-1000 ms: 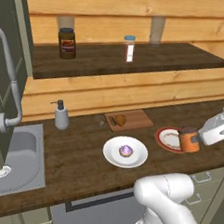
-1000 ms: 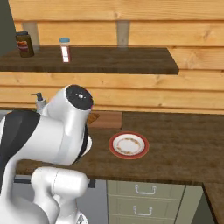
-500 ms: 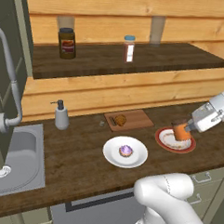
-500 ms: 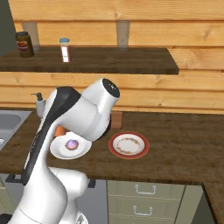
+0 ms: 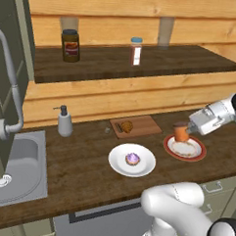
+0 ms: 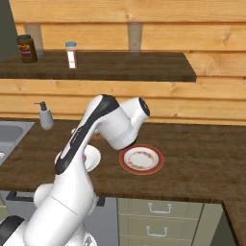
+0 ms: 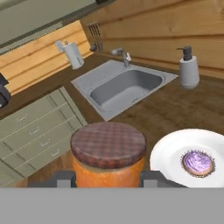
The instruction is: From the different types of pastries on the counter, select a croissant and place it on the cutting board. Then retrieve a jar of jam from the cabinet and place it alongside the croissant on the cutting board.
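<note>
Croissant [image 5: 125,126] resting on cutting board [image 5: 144,125] at table [image 5: 83,172] rear, purple cupcake [image 5: 132,159] on white plate [image 5: 118,161] in front, jam jar [image 5: 181,132] clamped between gripper [image 7: 107,178] fingers, suspended over red-rimmed plate [image 5: 199,152] at right.

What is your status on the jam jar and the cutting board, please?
Gripper shut on jar of jam, above the red-rimmed plate. Croissant already on cutting board. Bare board beside the croissant.
</note>
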Controlling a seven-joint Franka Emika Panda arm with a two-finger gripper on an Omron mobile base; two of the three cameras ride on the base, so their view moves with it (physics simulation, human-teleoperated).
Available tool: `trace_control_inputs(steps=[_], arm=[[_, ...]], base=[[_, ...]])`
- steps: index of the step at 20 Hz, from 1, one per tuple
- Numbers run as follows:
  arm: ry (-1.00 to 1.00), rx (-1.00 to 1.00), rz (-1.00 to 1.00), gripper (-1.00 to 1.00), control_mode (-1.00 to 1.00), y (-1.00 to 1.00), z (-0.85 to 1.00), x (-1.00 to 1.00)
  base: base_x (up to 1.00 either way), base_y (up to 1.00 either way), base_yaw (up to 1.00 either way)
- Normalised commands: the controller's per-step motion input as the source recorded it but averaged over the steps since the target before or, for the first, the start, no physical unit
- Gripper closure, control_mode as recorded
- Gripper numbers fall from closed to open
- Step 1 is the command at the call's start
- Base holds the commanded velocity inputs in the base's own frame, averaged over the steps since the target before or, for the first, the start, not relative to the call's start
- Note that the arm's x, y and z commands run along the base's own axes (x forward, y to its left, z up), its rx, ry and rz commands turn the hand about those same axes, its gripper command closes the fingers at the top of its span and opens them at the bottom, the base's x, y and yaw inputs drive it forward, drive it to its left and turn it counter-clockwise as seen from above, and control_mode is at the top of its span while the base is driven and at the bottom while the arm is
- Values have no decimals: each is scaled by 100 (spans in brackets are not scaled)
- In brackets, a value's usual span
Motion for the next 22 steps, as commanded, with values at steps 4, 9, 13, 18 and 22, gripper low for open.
trace_control_inputs(steps=[4, 9, 13, 18, 22], arm=[[2, 11, 16, 100, -100, -7, -19, 42], [1, 12, 11, 100, -100, -3, 0, 8], [-5, 2, 1, 100, -100, 0, -13, 41], [-7, 2, 0, 100, -100, 1, -14, 61], [-9, 1, 0, 100, -100, 0, -19, 76]], base=[[0, 0, 0], [0, 0, 0], [0, 0, 0], [0, 0, 0], [0, 0, 0]])
